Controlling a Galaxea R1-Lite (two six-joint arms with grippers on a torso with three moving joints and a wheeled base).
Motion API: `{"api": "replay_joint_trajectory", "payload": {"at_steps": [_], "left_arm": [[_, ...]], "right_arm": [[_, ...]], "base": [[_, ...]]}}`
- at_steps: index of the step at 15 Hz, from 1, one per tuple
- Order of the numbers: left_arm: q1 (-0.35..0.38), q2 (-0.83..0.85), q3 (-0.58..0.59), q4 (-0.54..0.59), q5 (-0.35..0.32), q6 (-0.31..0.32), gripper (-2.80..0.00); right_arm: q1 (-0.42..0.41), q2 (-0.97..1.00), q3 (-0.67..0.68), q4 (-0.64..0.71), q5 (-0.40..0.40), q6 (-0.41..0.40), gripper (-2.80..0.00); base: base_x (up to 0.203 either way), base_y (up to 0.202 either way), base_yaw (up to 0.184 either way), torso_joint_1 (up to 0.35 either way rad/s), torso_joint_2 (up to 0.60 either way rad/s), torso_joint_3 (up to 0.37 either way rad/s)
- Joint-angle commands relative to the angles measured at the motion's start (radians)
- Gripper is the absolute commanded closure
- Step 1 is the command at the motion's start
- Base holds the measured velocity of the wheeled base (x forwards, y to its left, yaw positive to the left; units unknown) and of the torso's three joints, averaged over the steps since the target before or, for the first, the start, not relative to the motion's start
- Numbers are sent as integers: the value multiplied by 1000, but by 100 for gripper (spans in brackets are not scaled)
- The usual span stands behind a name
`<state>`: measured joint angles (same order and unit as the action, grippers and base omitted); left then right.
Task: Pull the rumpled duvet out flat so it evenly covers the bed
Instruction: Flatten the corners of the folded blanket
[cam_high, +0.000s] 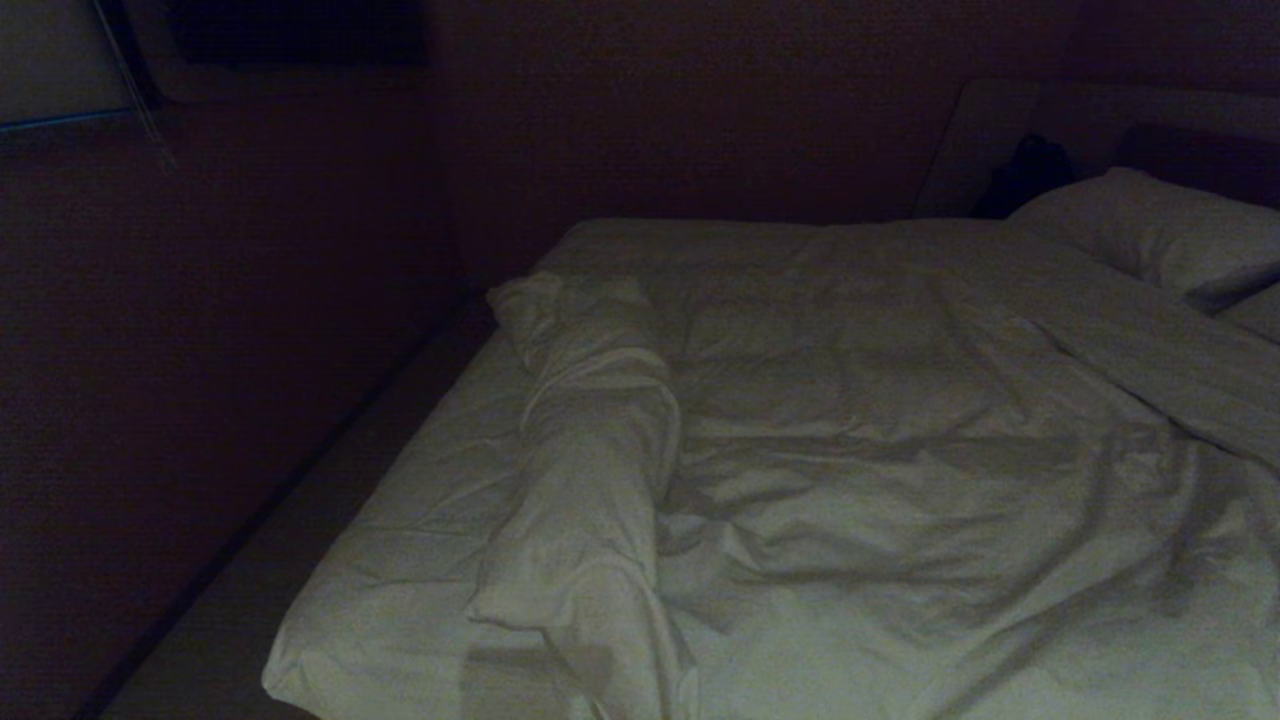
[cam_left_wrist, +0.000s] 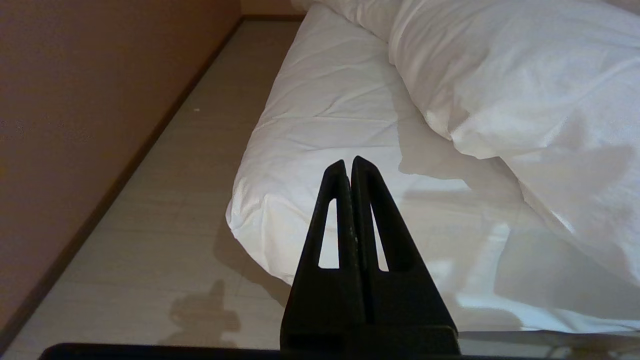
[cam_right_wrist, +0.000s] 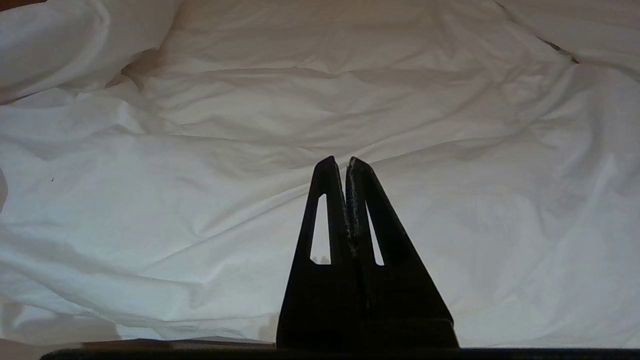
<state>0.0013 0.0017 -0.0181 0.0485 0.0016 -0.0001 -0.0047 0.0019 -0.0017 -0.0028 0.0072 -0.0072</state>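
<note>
The bed (cam_high: 420, 600) fills the right and middle of the head view, and the duvet (cam_high: 900, 470) lies rumpled over most of it, its left edge folded back on itself into a thick roll (cam_high: 590, 450) that runs from the near end up toward the far side. Left of that roll a strip of fitted sheet (cam_high: 440, 470) is bare as far as the mattress's left edge and its rounded near corner (cam_high: 300, 670). A pillow (cam_high: 1160, 230) sits at the far right, against the headboard (cam_high: 1000, 130), with a dark object beside it too dim to name. Between the mattress's left edge and the wall (cam_high: 200, 350) runs a narrow lane of pale floor (cam_high: 260, 560), the only open ground on that side; the wall also closes off the far side of the bed. Neither arm shows in the head view. In the left wrist view, the left gripper (cam_left_wrist: 348, 162) hangs over the near left corner of the mattress with its fingers pressed together and nothing between them; the bare sheet and the floor lane lie ahead of it and the duvet's folded edge bulks up beside it. In the right wrist view, the right gripper (cam_right_wrist: 340, 161) is likewise closed and empty, poised above the wrinkled duvet, which fills that view almost to every edge.
</note>
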Motion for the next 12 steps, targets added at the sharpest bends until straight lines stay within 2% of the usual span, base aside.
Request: {"api": "replay_joint_trajectory", "payload": {"at_steps": [1,12], "left_arm": [[0,0,0,1,0,6,0],[0,0,1,1,6,-5,0]], "right_arm": [[0,0,0,0,0,0,0],[0,0,0,0,0,0,0]], "base": [[0,0,0,0,0,0],[0,0,0,0,0,0]]}}
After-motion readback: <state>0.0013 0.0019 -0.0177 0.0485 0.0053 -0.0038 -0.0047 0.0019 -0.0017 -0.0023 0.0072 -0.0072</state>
